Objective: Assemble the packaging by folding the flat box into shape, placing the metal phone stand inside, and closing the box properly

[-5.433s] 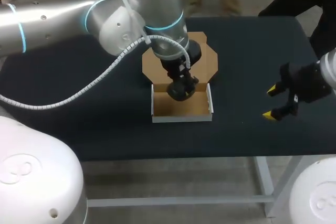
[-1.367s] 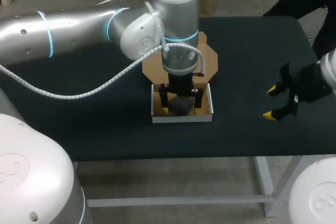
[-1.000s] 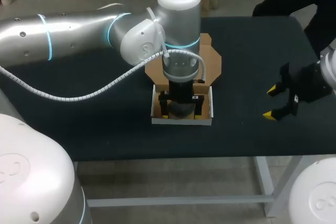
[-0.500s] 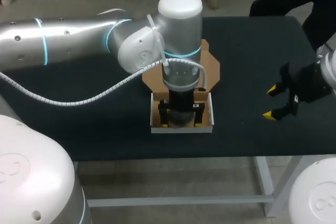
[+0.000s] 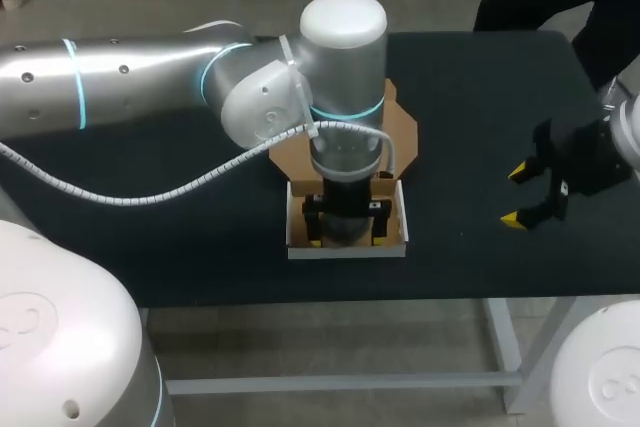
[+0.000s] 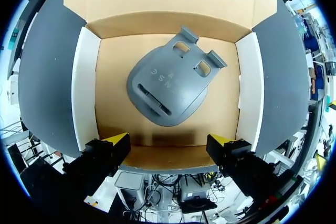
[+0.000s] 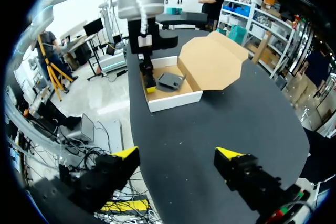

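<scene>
Head view: left arm (image 5: 150, 77) overhangs box (image 5: 347, 250), covering phone stand (image 6: 170, 85).

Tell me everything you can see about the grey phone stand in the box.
The phone stand is a flat, dark grey piece that looks like metal. One end is broad and rounded with a long slot; the other narrows to two rectangular cut-outs and two small tabs. Lettering runs across its middle. It lies flat, skewed diagonally, on the brown floor of the open box, clear of the white walls. The left gripper is open above it; neither finger appears to touch it.
</scene>
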Robot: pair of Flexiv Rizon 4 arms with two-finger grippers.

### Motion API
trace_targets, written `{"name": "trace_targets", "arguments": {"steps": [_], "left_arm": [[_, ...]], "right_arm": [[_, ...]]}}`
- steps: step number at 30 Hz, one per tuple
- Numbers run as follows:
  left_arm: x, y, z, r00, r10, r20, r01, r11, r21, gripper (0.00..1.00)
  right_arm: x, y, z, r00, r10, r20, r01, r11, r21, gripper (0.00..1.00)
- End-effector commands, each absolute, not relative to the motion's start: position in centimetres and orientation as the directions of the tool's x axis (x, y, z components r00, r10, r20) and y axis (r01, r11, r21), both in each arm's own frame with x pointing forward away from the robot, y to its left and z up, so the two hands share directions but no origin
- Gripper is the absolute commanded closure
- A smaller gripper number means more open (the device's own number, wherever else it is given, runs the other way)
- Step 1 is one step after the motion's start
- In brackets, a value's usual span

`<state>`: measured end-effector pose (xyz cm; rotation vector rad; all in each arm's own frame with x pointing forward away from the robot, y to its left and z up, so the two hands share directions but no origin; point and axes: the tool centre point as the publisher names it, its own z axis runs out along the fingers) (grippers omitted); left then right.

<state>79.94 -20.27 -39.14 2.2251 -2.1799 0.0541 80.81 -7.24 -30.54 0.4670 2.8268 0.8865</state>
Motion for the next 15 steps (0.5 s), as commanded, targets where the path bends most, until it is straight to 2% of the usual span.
{"name": "trace_targets", "arguments": {"steps": [1, 9, 15], "left_arm": [[79.0, -19.3, -36.6, 0.004, -0.998, 0.07, -0.997, -0.009, -0.073, 0.0], [78.4, -18.2, -32.2, -0.112, -0.986, 0.128, -0.979, 0.087, -0.183, 0.0], [78.7, -16.9, -30.1, -0.266, -0.946, 0.186, -0.949, 0.223, -0.225, 0.0]], "right_arm": [[80.8, -7.3, -30.5, -0.942, 0.333, -0.042, 0.249, 0.777, 0.579, 0.0], [80.8, -7.3, -30.5, -0.942, 0.333, -0.042, 0.249, 0.777, 0.579, 0.0], [80.8, -7.3, -30.5, -0.942, 0.333, -0.042, 0.249, 0.777, 0.579, 0.0]]}}
